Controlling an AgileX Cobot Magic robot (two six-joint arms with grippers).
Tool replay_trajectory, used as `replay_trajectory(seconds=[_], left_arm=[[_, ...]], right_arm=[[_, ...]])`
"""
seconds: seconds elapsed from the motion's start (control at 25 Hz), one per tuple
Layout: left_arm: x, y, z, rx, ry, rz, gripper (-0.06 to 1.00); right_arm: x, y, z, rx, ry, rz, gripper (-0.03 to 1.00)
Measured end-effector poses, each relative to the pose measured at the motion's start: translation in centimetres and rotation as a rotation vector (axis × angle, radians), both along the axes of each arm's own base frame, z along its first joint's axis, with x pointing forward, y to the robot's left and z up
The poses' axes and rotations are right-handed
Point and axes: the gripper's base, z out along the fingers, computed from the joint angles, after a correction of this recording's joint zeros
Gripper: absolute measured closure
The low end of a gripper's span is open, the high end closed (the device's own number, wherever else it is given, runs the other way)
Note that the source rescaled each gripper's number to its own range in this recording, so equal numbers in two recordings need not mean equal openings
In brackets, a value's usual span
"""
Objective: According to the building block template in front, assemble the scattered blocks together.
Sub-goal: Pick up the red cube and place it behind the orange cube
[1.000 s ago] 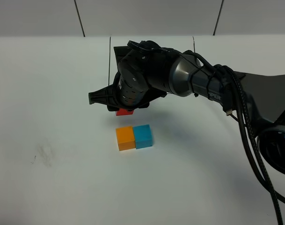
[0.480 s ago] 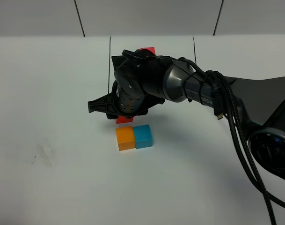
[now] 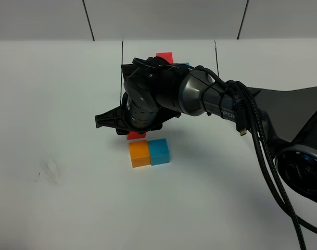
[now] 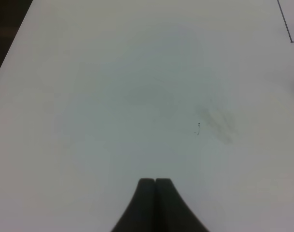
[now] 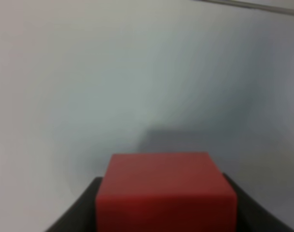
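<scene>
the right gripper (image 5: 161, 212) clamps the red cube (image 3: 136, 135) between its jaws, just behind the orange cube (image 3: 139, 153), which touches the light blue cube (image 3: 159, 151); whether red touches orange cannot be told. the template (image 3: 164, 56) lies behind the arm. the left gripper (image 4: 155, 193) is closed on nothing, far off.

two blocks (image 3: 149, 152) side by side | third block (image 3: 136, 136) just behind
</scene>
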Motion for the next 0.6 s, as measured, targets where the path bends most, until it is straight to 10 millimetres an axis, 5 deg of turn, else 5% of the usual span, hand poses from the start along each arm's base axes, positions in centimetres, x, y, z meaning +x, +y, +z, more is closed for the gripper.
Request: replay_trajectory(seconds=[0.6], left_arm=[[0.0, 0.0, 0.0, 0.0, 0.0, 0.0, 0.94]], right_arm=[[-0.04, -0.07, -0.03, -0.008, 0.005, 0.0, 0.54]])
